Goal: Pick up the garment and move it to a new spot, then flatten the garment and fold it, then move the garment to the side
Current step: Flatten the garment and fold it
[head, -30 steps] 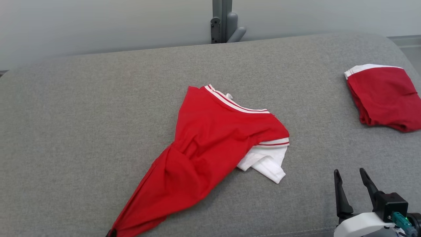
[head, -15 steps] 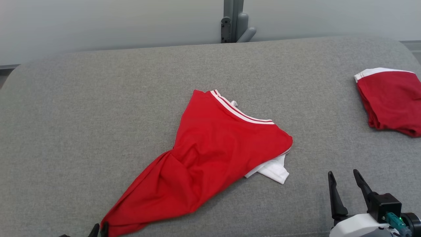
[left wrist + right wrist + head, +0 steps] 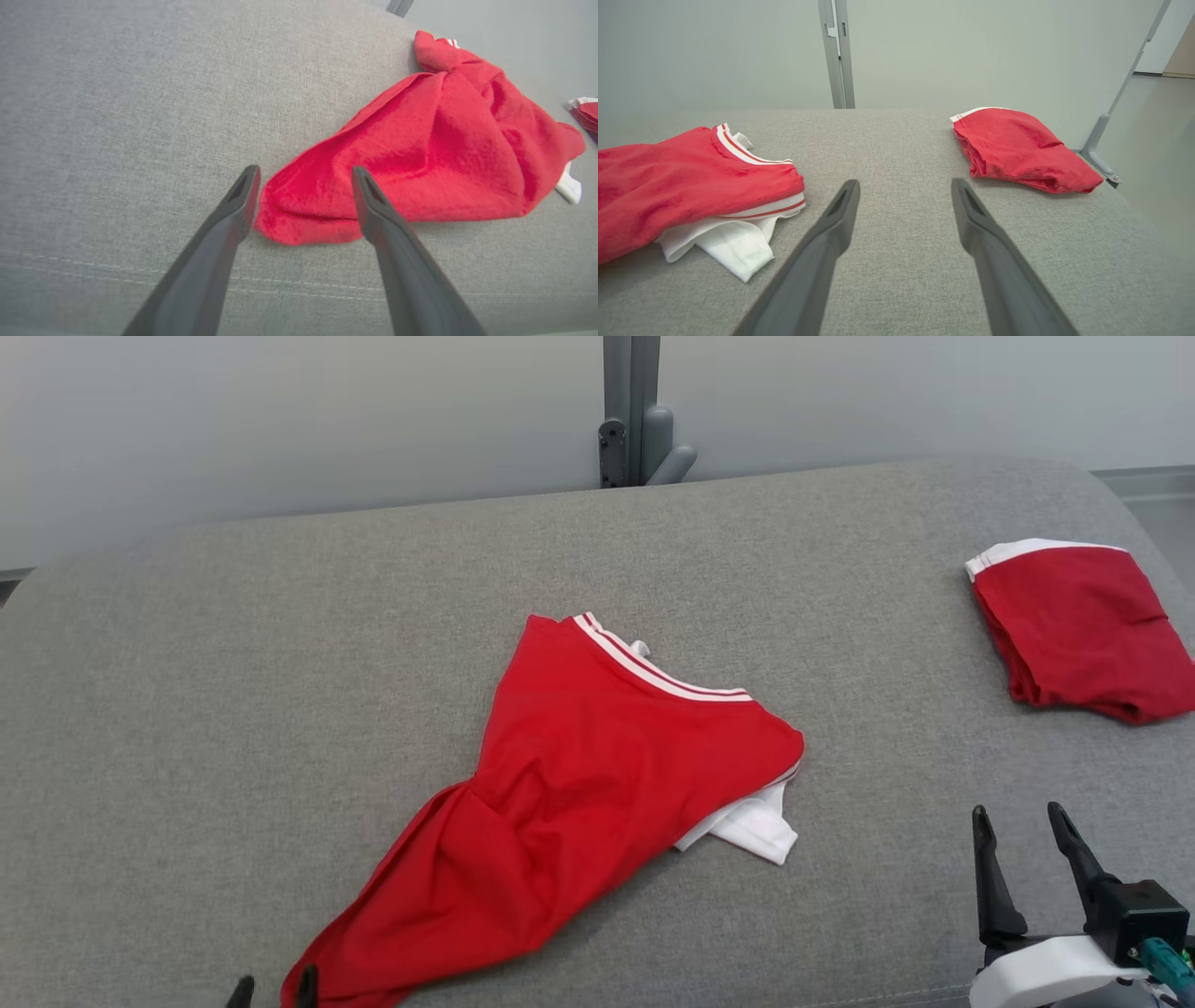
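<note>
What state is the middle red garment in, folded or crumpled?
Crumpled: the garment lies bunched and creased, not squared up, on the grey cushion.

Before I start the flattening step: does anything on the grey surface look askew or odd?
Yes: the red garment lies bunched into a skewed wedge, with white fabric poking out beneath it. The folded red garment looks tidy.

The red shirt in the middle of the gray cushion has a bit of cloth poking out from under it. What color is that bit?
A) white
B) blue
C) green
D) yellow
A: a white piece of cloth sticks out from under the edge of the red shirt, and it shows in the right wrist view too.
</note>
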Controlling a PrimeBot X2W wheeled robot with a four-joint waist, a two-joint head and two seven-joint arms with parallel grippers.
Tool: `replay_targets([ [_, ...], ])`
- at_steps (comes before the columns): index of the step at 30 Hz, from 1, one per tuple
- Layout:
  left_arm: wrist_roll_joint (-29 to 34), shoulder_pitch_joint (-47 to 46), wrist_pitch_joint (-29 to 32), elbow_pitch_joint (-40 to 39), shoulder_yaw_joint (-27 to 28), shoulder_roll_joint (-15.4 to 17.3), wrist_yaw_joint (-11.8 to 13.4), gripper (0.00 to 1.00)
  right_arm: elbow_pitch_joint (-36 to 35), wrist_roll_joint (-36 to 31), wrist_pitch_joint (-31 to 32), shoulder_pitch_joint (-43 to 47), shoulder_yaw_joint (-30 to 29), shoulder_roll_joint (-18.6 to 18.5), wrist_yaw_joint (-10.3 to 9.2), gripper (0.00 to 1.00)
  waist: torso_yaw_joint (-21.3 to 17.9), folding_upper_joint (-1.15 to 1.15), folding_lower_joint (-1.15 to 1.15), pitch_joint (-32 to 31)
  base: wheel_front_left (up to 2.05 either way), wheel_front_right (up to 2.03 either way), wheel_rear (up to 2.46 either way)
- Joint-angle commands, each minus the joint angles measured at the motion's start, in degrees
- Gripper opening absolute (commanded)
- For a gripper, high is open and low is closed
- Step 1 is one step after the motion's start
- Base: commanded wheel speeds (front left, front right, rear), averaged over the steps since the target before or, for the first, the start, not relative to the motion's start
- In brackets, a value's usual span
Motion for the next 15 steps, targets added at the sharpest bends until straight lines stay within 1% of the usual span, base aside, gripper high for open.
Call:
replay_targets([
  [1, 1.91, 1.04, -0.4, -2.26, 1.29, 0.19, 1.59, 1.0, -0.54, -0.47, -0.16, 0.97, -0.6, -0.34, -0.09, 1.0, -0.38, 0.0, 0.0, -1.5, 0.0, 0.0, 0.0],
  [3, 4.9, 1.77, -0.7, -5.6, 3.11, -0.5, 3.92, 1.0, -1.27, -0.55, -0.16, 1.15, -1.52, -0.6, -0.09, 1.0, -0.39, 0.0, 0.0, -1.98, 0.0, 0.0, 0.0],
  [4, 6.21, 1.92, -0.66, -7.09, 3.97, -1.18, 4.67, 1.0, -1.52, -0.66, -0.16, 1.24, -1.87, -0.72, -0.09, 1.0, -0.38, 0.0, 0.0, -2.2, 0.0, 0.0, 0.0],
  [6, 9.57, 2.38, -0.63, -9.71, 5.29, -2.45, 5.21, 1.0, -2.08, -1.05, -0.16, 1.22, -2.45, -1.04, -0.09, 1.0, -0.52, 0.0, 0.0, -2.57, 0.0, 0.0, 0.0],
  [10, 16.5, 3.78, -0.66, -12.34, 8.43, -4.97, 5.21, 1.0, -2.4, -1.69, -0.16, -0.02, -3.29, -1.87, -0.09, 1.0, -1.51, 0.0, 0.0, -3.27, 0.0, 0.0, 0.0],
  [15, 23.48, 4.21, -0.67, -12.55, 12.24, -9.33, 3.15, 1.0, -1.77, -2.49, -0.16, -0.38, -2.83, -2.49, -0.09, 1.0, -1.79, 0.0, 0.0, -4.12, 0.0, 0.0, 0.0],
])
